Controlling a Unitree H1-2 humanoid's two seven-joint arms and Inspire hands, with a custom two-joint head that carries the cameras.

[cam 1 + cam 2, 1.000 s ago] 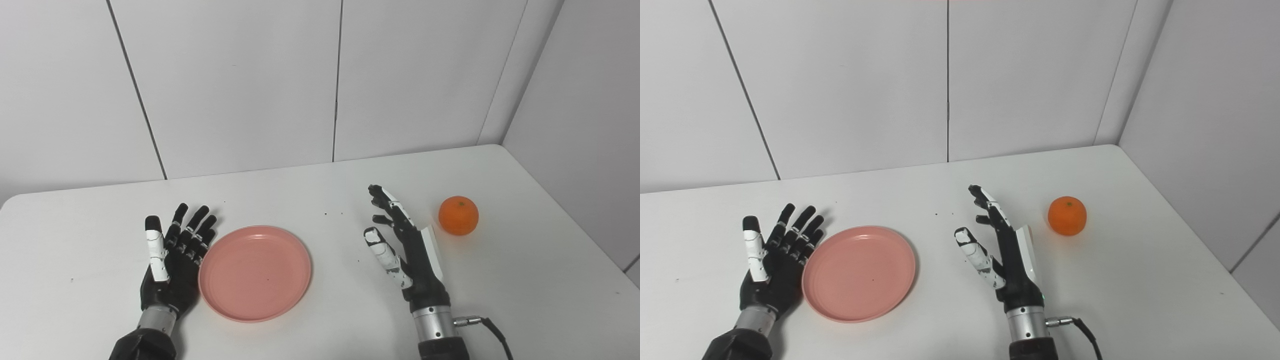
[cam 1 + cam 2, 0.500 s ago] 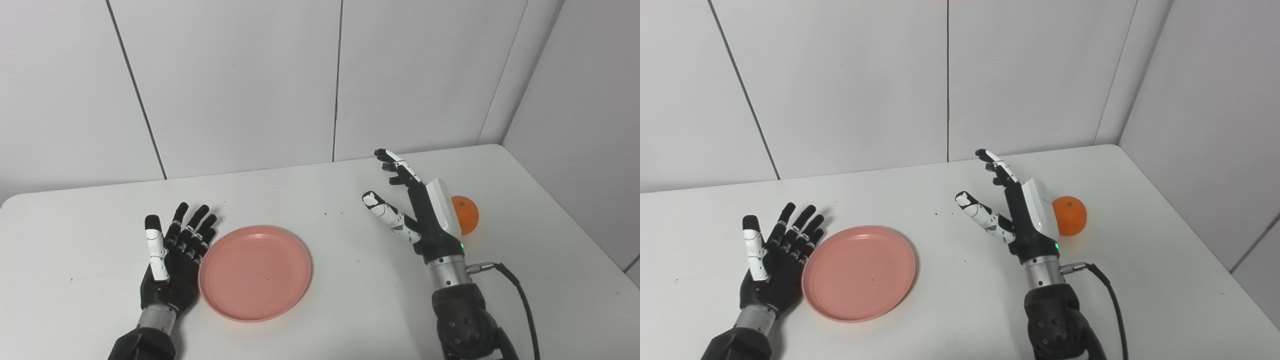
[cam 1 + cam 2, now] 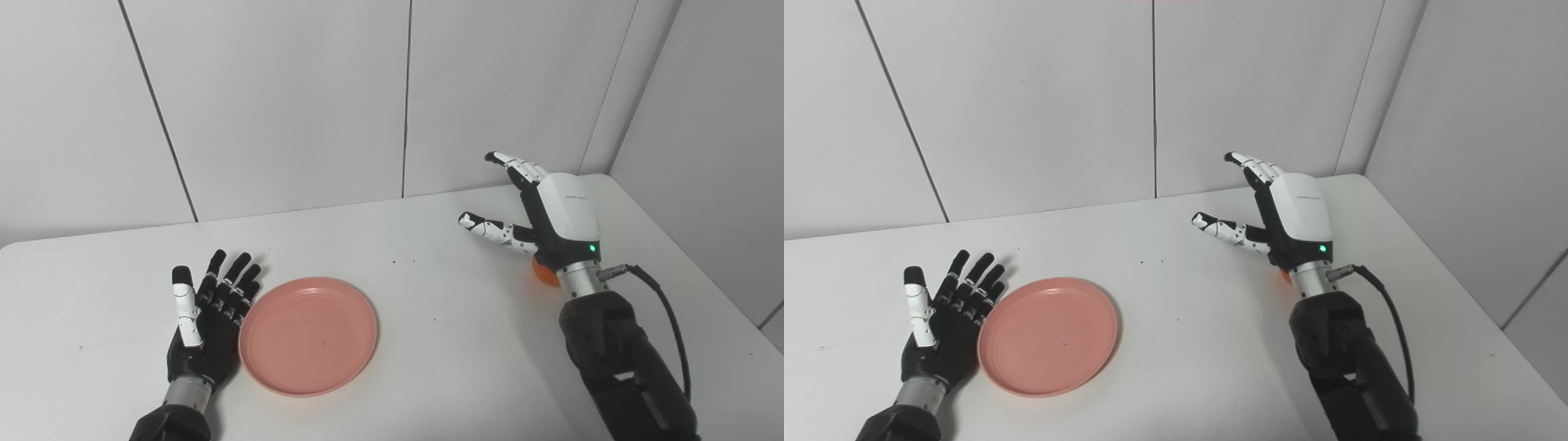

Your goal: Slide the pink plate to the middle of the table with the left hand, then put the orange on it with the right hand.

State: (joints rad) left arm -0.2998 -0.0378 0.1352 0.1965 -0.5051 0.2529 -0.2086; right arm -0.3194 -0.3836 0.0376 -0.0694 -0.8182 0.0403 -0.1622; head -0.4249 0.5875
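The pink plate [image 3: 308, 334] lies flat on the white table [image 3: 429, 343], left of the middle. My left hand [image 3: 208, 318] rests palm up beside the plate's left rim, open, its fingers touching or nearly touching that rim. My right hand [image 3: 545, 211] is raised above the table at the right, open with fingers spread and thumb out, holding nothing. It hangs over the orange [image 3: 542, 274], of which only a small sliver shows below the wrist; in the right eye view the orange [image 3: 1285, 275] is almost fully hidden.
White wall panels [image 3: 282, 98] close the table's far side and a side wall [image 3: 710, 135] stands along its right edge. A cable [image 3: 661, 306] runs from my right wrist. A few dark specks [image 3: 395, 262] dot the tabletop.
My right hand has risen and moved right and away from me, ending over the orange and hiding most of it. The left hand and the plate have stayed still; the camera shifted slightly.
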